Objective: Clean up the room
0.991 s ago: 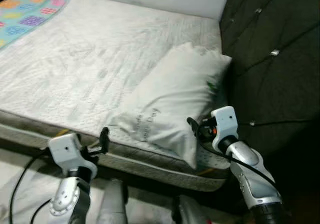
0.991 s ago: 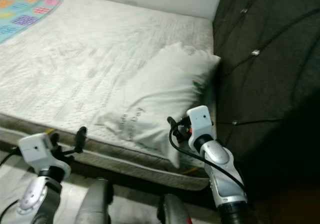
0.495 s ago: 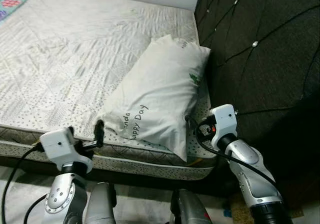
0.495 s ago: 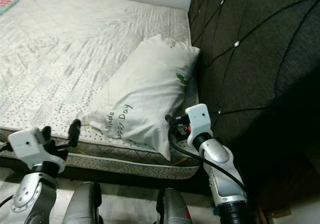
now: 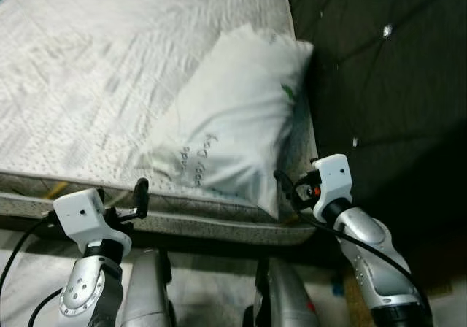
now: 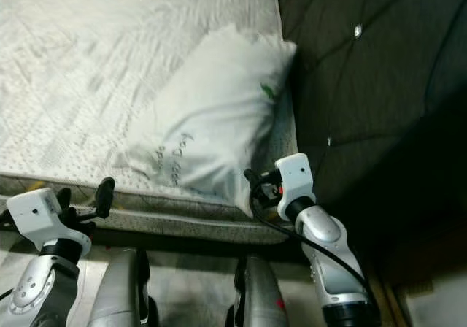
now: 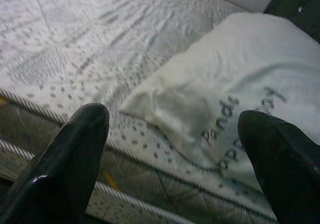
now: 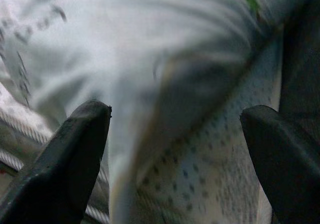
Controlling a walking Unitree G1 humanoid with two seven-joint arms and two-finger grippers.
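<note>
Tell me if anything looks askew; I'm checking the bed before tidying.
The pillow lies slanted across the bare mattress, one corner hanging over the near edge beside the headboard. Both pincers, left and right, are open near that edge.

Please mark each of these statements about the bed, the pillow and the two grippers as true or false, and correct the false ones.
1. The pillow lies on the mattress next to the dark tufted headboard. True.
2. The left gripper is shut on the pillow's corner. False: its fingers are open and apart from the pillow, near the mattress edge.
3. The right gripper is open, with the pillow's near corner before it. True.
4. The pillow is plain, with no print. False: it bears dark lettering and a small green mark.
5. The pillow stands upright against the headboard. False: it lies flat on the mattress.
</note>
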